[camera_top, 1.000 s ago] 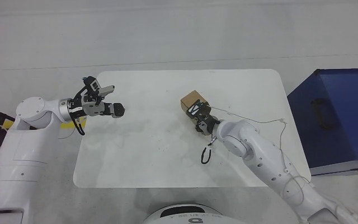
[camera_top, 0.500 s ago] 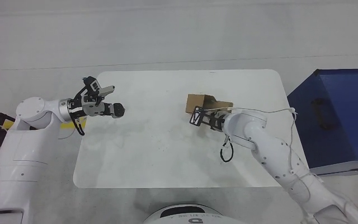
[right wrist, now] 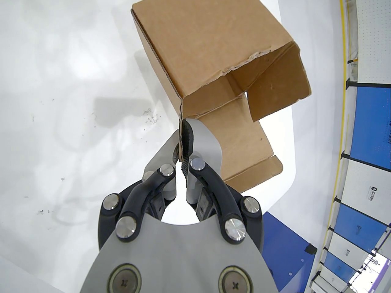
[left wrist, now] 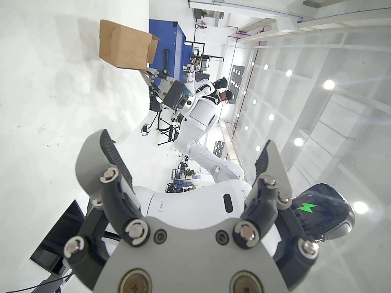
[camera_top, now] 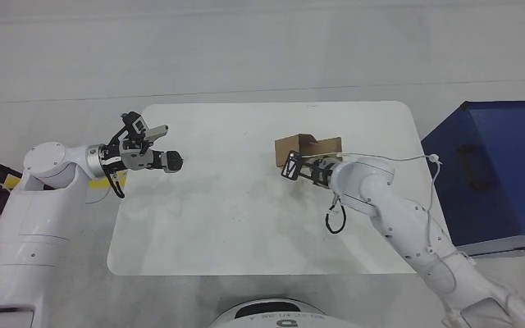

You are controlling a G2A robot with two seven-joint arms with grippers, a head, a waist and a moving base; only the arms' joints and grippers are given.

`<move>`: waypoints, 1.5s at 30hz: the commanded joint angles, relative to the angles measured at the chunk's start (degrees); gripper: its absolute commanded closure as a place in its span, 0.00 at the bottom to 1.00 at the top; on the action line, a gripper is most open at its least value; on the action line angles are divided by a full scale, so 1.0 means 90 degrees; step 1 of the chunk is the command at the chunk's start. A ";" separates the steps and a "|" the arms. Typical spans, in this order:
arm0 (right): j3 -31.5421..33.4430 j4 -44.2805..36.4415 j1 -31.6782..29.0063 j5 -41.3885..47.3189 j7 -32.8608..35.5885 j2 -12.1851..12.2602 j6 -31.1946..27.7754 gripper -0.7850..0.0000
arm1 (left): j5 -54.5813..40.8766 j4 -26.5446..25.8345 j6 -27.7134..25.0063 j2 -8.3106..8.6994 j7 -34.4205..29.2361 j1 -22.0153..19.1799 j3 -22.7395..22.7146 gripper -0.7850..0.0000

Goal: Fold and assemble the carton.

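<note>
At the moment inspected, the brown corrugated cardboard carton [camera_top: 297, 148] was found on the right half of the white rounded tabletop [camera_top: 230, 221], lying on its side. Its long axis ran roughly across the tabletop from left to right, closed end towards the middle and open end, flaps loose, towards the right edge and the dark blue container [camera_top: 480, 180] beyond it. The right end effector [right wrist: 183, 129] was closed narrow on a thin cardboard edge at the corner of the open mouth, its fingers [right wrist: 190, 137] pinching that edge between them. Whether the carton sat fully on the tabletop or was tipped up by this hold could not be determined. The left end effector [left wrist: 186, 140] was spread wide, holding nothing, above the left edge of the tabletop and well apart from the carton, which lay directly ahead of it with the closed end facing it. The right arm was therefore judged the nearer, already in contact. The flaps were not yet folded shut, so assembly was judged incomplete. The coming move was judged to turn on the open mouth facing away from the left end effector, which would need to cross the tabletop to assist.
</note>
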 commanded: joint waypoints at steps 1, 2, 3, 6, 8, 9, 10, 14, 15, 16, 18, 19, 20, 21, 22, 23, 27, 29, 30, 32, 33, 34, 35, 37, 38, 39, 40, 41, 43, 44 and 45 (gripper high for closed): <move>-0.0320 -0.0173 0.0078 -0.0770 0.0436 -0.0003 -0.0508 1.00 | 0.0000 0.0000 0.0000 0.0000 0.0000 0.0000 0.0000 0.00; -0.0492 -0.0256 0.0133 -0.1035 0.0473 -0.0008 -0.0627 1.00 | 0.0000 0.0000 0.0000 0.0000 0.0000 0.0000 0.0000 0.00; -0.0647 -0.0267 0.0189 -0.1322 0.0441 -0.0002 -0.0659 1.00 | 0.0000 0.0000 0.0000 0.0000 0.0000 0.0000 0.0000 0.00; -0.1084 -0.0254 0.0386 -0.2073 0.0306 0.0045 -0.0795 1.00 | 0.0000 0.0000 0.0000 0.0000 0.0000 0.0000 0.0000 0.00; -0.1233 -0.0228 0.0512 -0.2293 0.0236 0.0079 -0.0865 1.00 | 0.0000 0.0000 0.0000 0.0000 0.0000 0.0000 0.0000 0.00; -0.1309 -0.0229 0.0578 -0.2361 0.0160 0.0097 -0.0942 1.00 | 0.0000 0.0000 0.0000 0.0000 0.0000 0.0000 0.0000 0.00; -0.1417 -0.0216 0.0671 -0.2546 0.0026 0.0123 -0.1076 1.00 | 0.0000 0.0000 0.0000 0.0000 0.0000 0.0000 0.0000 0.00; -0.1861 -0.0055 0.0944 -0.3366 -0.0433 0.0203 -0.1534 1.00 | 0.0000 0.0000 0.0000 0.0000 0.0000 0.0000 0.0000 0.00; -0.1992 0.0012 0.0985 -0.3595 -0.0470 0.0207 -0.1572 1.00 | 0.0000 0.0000 0.0000 0.0000 0.0000 0.0000 0.0000 0.00; -0.2167 0.0024 0.1010 -0.3847 -0.0577 0.0206 -0.1679 1.00 | 0.0000 0.0000 0.0000 0.0000 0.0000 0.0000 0.0000 0.00; -0.2384 0.0039 0.1050 -0.4212 -0.0764 0.0203 -0.1866 1.00 | 0.0000 0.0000 0.0000 0.0000 0.0000 0.0000 0.0000 0.00; -0.2466 0.0068 0.1055 -0.4410 -0.0826 0.0194 -0.1928 1.00 | 0.0000 0.0000 0.0000 0.0000 0.0000 0.0000 0.0000 0.00; -0.2489 0.0070 0.1055 -0.4477 -0.0856 0.0188 -0.1957 1.00 | 0.0000 0.0000 0.0000 0.0000 0.0000 0.0000 0.0000 0.00; -0.2501 0.0065 0.1052 -0.4544 -0.0901 0.0179 -0.2002 0.76 | 0.0000 0.0000 0.0000 0.0000 0.0000 0.0000 0.0000 0.00; -0.2488 0.0047 0.1036 -0.4609 -0.0942 0.0170 -0.2043 0.62 | 0.0000 0.0000 0.0000 0.0000 0.0000 0.0000 0.0000 0.00; -0.2459 0.0016 0.1015 -0.4641 -0.0964 0.0166 -0.2066 0.51 | 0.0000 0.0000 0.0000 0.0000 0.0000 0.0000 0.0000 0.00; -0.2264 -0.0174 0.0852 -0.4757 -0.1010 0.0190 -0.2111 0.18 | 0.0000 0.0000 0.0000 0.0000 0.0000 0.0000 0.0000 0.00; -0.2091 -0.0304 0.0691 -0.4852 -0.0950 0.0225 -0.2051 0.20 | 0.0000 0.0000 0.0000 0.0000 0.0000 0.0000 0.0000 0.00; -0.1990 -0.0405 0.0571 -0.4910 -0.0898 0.0252 -0.1999 0.20 | 0.0000 0.0000 0.0000 0.0000 0.0000 0.0000 0.0000 0.00; -0.1735 -0.0702 0.0273 -0.4983 -0.0820 0.0328 -0.1921 0.18 | 0.0000 0.0000 0.0000 0.0000 0.0000 0.0000 0.0000 0.00; -0.1566 -0.0847 0.0098 -0.5015 -0.0747 0.0373 -0.1848 0.18 | 0.0000 0.0000 0.0000 0.0000 0.0000 0.0000 0.0000 0.00; -0.1372 -0.1041 -0.0100 -0.4977 -0.0667 0.0417 -0.1767 0.18 | 0.0000 0.0000 0.0000 0.0000 0.0000 0.0000 0.0000 0.00; -0.1168 -0.1289 -0.0303 -0.4869 -0.0614 0.0460 -0.1714 0.18 | 0.0000 0.0000 0.0000 0.0000 0.0000 0.0000 0.0000 0.00; -0.0603 -0.1853 -0.0743 -0.4361 -0.0541 0.0540 -0.1486 0.13 | 0.0000 0.0000 0.0000 0.0000 0.0000 0.0000 0.0000 0.00; -0.0265 -0.2090 -0.0966 -0.4046 -0.0663 0.0578 -0.1204 0.15 | 0.0000 0.0000 0.0000 0.0000 0.0000 0.0000 0.0000 0.00; 0.0070 -0.2271 -0.1183 -0.3749 -0.0931 0.0618 -0.0928 0.39 | 0.0000 0.0000 0.0000 0.0000 0.0000 0.0000 0.0000 0.00; 0.0461 -0.2360 -0.1427 -0.3321 -0.1347 0.0654 -0.0531 0.57 | 0.0000 0.0000 0.0000 0.0000 0.0000 0.0000 0.0000 0.00; 0.0895 -0.2304 -0.1686 -0.2805 -0.1752 0.0685 -0.0130 0.55 | 0.0000 0.0000 0.0000 0.0000 0.0000 0.0000 0.0000 0.00; 0.1697 -0.2016 -0.2169 -0.1504 -0.2597 0.0725 0.0392 0.25 | 0.0000 0.0000 0.0000 0.0000 0.0000 0.0000 0.0000 0.00; 0.2062 -0.1738 -0.2379 -0.0645 -0.2989 0.0730 0.0530 0.23 | 0.0000 0.0000 0.0000 0.0000 0.0000 0.0000 0.0000 0.00; 0.2373 -0.1460 -0.2530 0.0201 -0.3266 0.0734 0.0522 0.52 | 0.0000 0.0000 0.0000 0.0000 0.0000 0.0000 0.0000 0.00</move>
